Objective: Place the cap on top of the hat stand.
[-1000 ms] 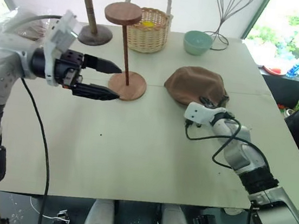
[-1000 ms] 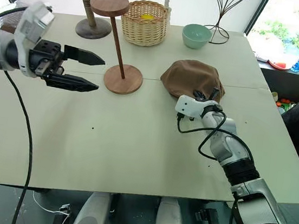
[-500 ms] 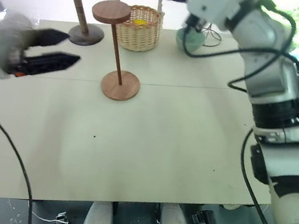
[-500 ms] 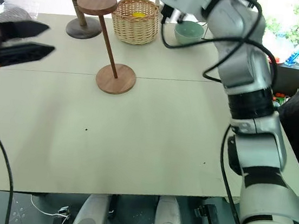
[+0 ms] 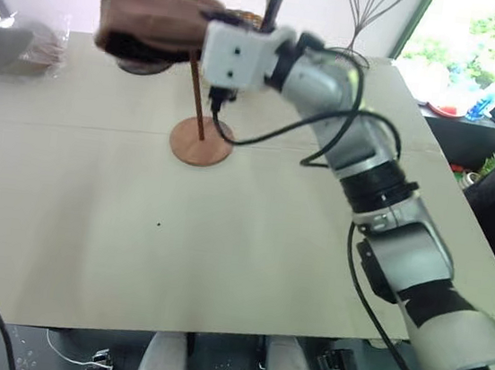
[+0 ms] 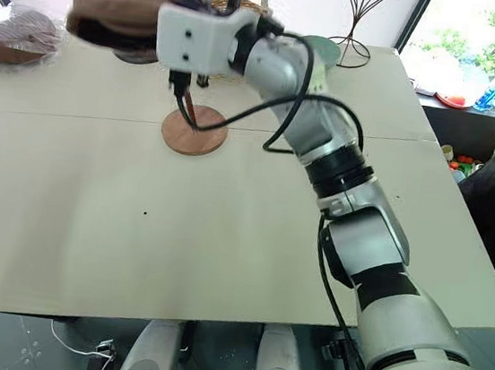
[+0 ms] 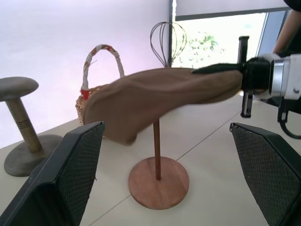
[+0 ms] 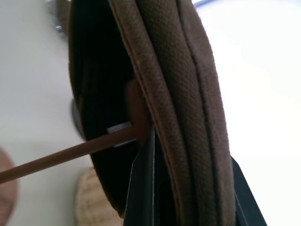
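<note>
**Inspector:** State what your right gripper (image 7: 221,69) had in hand, and where.

**Operator:** My right gripper was clamped on the cap (image 5: 150,21), pinching the brim edge. In the left eye view the cap sat in the upper left of the frame, held off the table (image 5: 250,239) over the hat stand (image 5: 200,141). My left gripper (image 7: 169,179) stood released, jaws wide, holding nothing.

**Inspector:** How did you judge the cap would handle?

**Operator:** Soft and light, in my judgement. In the left wrist view it drooped away from my fingers toward its free end, so it kept no shape of its own. The woven cloth did not look slippery. The brim, where the fabric lay doubled, seemed the firmest place to grip, and that was where I held it.

**Inspector:** And the cap against the stand?

**Operator:** In the right wrist view the rod ran into the dark lining and the disc top sat inside the hollow. Whether the crown already rested on the disc I could not tell. In the left wrist view the cap hung off-centre, with more cloth toward the wicker basket (image 7: 91,92).

**Inspector:** Risk?

**Operator:** The thin stand might tip if the cloth dragged it.
</note>
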Controlling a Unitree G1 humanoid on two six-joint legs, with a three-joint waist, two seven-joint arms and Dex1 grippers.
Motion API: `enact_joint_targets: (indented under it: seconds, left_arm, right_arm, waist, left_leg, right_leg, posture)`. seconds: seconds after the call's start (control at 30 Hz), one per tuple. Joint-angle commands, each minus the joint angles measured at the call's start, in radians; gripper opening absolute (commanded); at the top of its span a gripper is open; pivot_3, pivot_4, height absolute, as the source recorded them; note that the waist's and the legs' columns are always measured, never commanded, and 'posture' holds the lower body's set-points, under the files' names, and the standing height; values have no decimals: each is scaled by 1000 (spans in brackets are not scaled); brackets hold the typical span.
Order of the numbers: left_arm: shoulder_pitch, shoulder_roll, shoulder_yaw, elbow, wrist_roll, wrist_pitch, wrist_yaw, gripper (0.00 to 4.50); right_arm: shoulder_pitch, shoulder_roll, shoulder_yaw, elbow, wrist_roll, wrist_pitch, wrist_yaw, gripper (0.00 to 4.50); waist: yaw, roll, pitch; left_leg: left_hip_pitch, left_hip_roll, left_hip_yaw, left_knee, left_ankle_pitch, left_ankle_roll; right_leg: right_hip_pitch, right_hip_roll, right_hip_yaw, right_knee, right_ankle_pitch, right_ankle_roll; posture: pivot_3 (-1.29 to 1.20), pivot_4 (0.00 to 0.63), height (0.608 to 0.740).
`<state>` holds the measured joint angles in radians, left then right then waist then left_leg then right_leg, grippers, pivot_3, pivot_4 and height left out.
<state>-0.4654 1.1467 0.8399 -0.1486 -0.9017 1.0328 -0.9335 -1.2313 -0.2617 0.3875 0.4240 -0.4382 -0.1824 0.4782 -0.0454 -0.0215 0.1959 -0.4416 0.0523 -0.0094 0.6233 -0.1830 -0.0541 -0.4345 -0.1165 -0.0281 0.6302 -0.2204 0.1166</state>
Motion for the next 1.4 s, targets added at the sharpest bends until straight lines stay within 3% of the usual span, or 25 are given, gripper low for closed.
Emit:
enact_joint_targets:
  seconds: [0.03,0.27,0.37,0.5,0.83,1.03,1.13,1.27,1.4]
  left_arm:
    - [-13,26,15,-16,-30,-6,19,4500]
    - [-40,24,-58,5,-47,-30,28,4500]
    - [-43,25,-115,12,-31,-56,9,4500]
    - [-63,27,-192,18,-24,-90,-16,4500]
    - [-198,51,-441,40,44,-195,-149,4500]
    - [-318,35,-569,54,95,-245,-216,4500]
    - [-352,26,-640,34,157,-297,-238,4500]
    - [-344,24,-717,-10,272,-421,-264,4500]
    - [-325,-9,-775,-63,403,-557,-229,4500]
  right_arm:
    - [-17,8,-8,-4,-14,-14,-26,63]
    - [31,-4,-2,-13,-58,21,-45,63]
    - [80,3,-6,-97,-42,59,-16,1129]
    - [102,3,-4,-155,-52,79,-6,3133]
    - [215,-76,-82,-398,52,186,136,3133]
    - [324,-188,-183,-623,245,256,294,3133]
    - [362,-272,-293,-710,419,469,413,3133]
    - [355,-441,-440,-768,661,864,553,4371]
    - [281,-612,-538,-794,946,1298,664,4444]
  waist:
    - [0,0,0]
    - [1,0,0]
    - [1,0,0]
    - [1,0,0]
    - [8,0,0]
    - [9,0,0]
    - [9,0,0]
    - [21,1,1]
    - [32,2,2]
  left_leg:
    - [0,0,0,0,0,0]
    - [0,0,0,0,0,0]
    - [0,0,0,0,0,0]
    - [0,0,0,0,0,0]
    - [0,0,0,0,0,0]
    - [0,0,0,0,0,0]
    - [0,0,0,1,0,0]
    - [0,0,0,1,0,0]
    - [0,0,0,1,0,0]
  right_leg:
    - [0,0,0,0,0,0]
    - [0,0,0,0,0,0]
    - [0,0,0,0,0,0]
    - [0,0,0,0,0,0]
    - [0,0,0,0,0,0]
    - [0,0,0,0,0,0]
    - [0,0,0,0,0,0]
    - [1,0,0,0,-1,-2]
    - [0,0,0,-1,-2,-4]
  posture:
    - [0,150,728]
    - [0,150,728]
    - [0,150,728]
    - [0,150,728]
    - [0,150,728]
    - [0,150,728]
    - [0,150,728]
    - [0,150,728]
    - [0,150,728]
